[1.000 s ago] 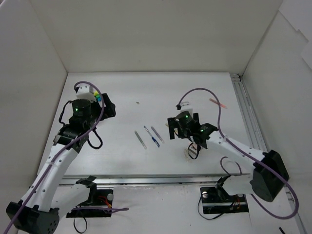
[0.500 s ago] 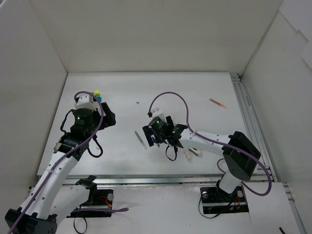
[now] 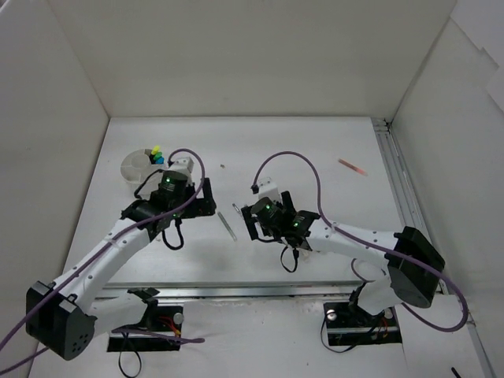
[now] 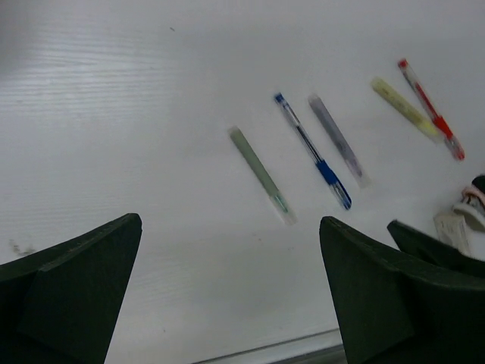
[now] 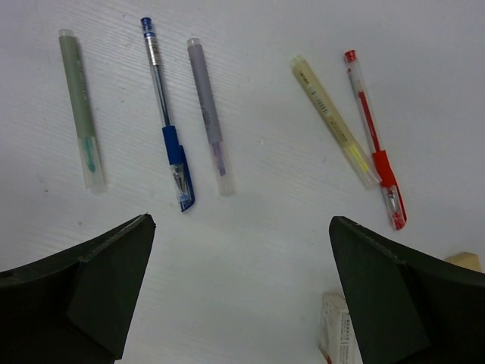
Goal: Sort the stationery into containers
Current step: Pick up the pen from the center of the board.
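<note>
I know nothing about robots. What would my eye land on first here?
Five thin pens lie side by side on the white table, from a pale green pen to a red pen. The left gripper and right gripper hang open above them. At the far left stands a round white plastic tub holding highlighters with bright ends.

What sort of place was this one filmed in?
Probably a lab robot test booth: a white table boxed in by plain white panels, two arms bolted at its near edge, pens and a tub laid out.
</note>
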`<state>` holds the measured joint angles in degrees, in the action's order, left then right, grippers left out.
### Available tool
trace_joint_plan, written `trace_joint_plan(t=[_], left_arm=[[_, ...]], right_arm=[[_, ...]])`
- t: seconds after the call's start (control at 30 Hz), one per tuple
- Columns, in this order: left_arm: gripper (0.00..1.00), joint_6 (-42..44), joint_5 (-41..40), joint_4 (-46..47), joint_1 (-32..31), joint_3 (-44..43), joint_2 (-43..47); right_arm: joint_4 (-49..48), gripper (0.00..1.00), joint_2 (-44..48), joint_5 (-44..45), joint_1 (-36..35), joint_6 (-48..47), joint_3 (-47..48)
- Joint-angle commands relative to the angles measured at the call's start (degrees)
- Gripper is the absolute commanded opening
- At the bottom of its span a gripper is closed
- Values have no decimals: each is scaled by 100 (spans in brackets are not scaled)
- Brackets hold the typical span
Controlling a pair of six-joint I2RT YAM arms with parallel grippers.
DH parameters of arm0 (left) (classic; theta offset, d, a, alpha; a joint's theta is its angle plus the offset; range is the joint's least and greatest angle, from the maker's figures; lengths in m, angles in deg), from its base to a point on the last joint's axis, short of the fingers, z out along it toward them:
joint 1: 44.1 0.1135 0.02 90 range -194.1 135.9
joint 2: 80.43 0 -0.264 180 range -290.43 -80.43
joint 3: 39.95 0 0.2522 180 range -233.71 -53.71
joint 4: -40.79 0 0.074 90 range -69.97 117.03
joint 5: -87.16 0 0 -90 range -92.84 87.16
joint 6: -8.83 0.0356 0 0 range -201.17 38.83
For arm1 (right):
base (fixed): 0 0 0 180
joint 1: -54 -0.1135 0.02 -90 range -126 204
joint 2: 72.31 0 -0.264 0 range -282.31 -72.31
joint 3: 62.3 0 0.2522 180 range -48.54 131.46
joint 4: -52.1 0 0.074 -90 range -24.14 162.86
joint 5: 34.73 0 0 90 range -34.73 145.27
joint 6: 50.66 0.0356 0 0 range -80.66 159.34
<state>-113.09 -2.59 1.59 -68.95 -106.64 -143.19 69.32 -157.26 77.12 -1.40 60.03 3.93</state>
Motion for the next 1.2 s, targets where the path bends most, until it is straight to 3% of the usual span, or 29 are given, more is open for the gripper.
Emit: trace_joint_plan(t=[0.0, 0.1, 0.3, 0.5, 0.63, 0.87, 1.07, 1.17], left_arm=[[99, 54, 116, -23, -687, -130, -253], [99, -120, 107, -313, -1145, -525, -833], [98, -850, 107, -392, -1269, -885, -1852], [76, -1289, 212, -665, -1216, -1413, -3048], [69, -1562, 308, -621, -1163, -1466, -3540], [58, -1923, 1, -735, -1111, -1484, -3831], [30, -2002, -517, -911, -1111, -1615, -3945], [23, -2020, -684, -1043, -1111, -1721, -3972]], right_arm=[[-4, 98, 505, 601, 108, 303, -184], [189, 98, 768, 672, 161, 436, -316], [391, 98, 1489, 1357, 222, 804, -799], [603, 98, 2236, 1480, 275, 884, -1230], [734, 98, 2509, 1472, 336, 990, -1327], [902, 98, 2597, 1489, 354, 1060, -1406], [910, 98, 2518, 1533, 354, 1069, -1406], [919, 98, 2483, 1568, 354, 1069, -1397]])
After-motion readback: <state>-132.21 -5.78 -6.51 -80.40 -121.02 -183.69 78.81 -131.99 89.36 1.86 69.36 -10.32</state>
